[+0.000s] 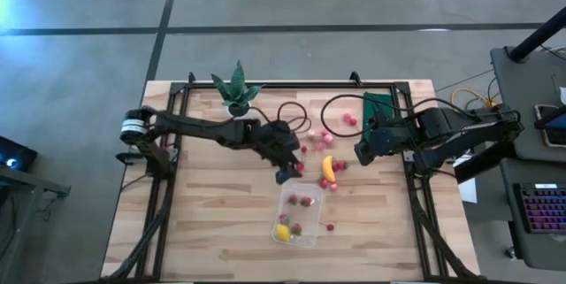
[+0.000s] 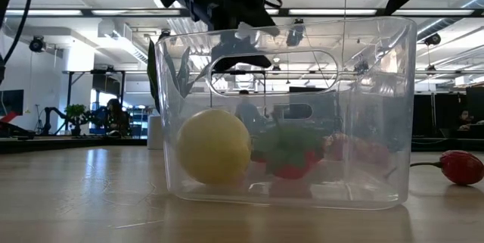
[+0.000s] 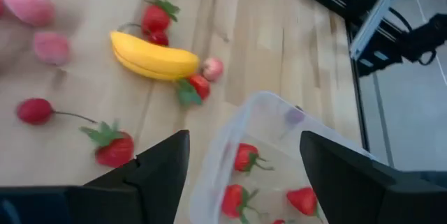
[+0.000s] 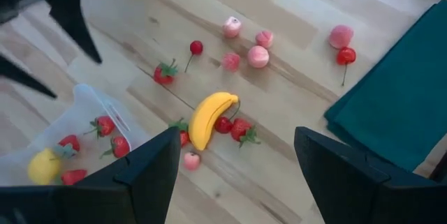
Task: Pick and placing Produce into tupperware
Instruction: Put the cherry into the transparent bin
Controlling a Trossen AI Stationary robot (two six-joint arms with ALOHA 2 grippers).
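The clear tupperware [image 1: 299,213] stands on the table's near middle and fills the low view [image 2: 287,107]. Inside it lie a yellow lemon [image 2: 214,146] and a few strawberries [image 3: 246,158]. The banana [image 1: 328,168] lies on the wood beyond the tub, with berries around it [image 4: 241,130]. My left gripper [image 1: 285,174] hovers open and empty over the tub's far end [image 3: 244,175]. My right gripper [image 1: 363,151] is open and empty too, raised to the right of the banana [image 4: 209,117], which shows between its fingers [image 4: 230,175].
Pink and red berries are scattered on the wood beyond the banana [image 4: 258,56], and one red piece lies right of the tub [image 2: 461,166]. A flat dark green rectangle [image 1: 380,107] lies far right. A potted spiky plant [image 1: 236,89] and black cables [image 1: 301,111] sit along the far edge.
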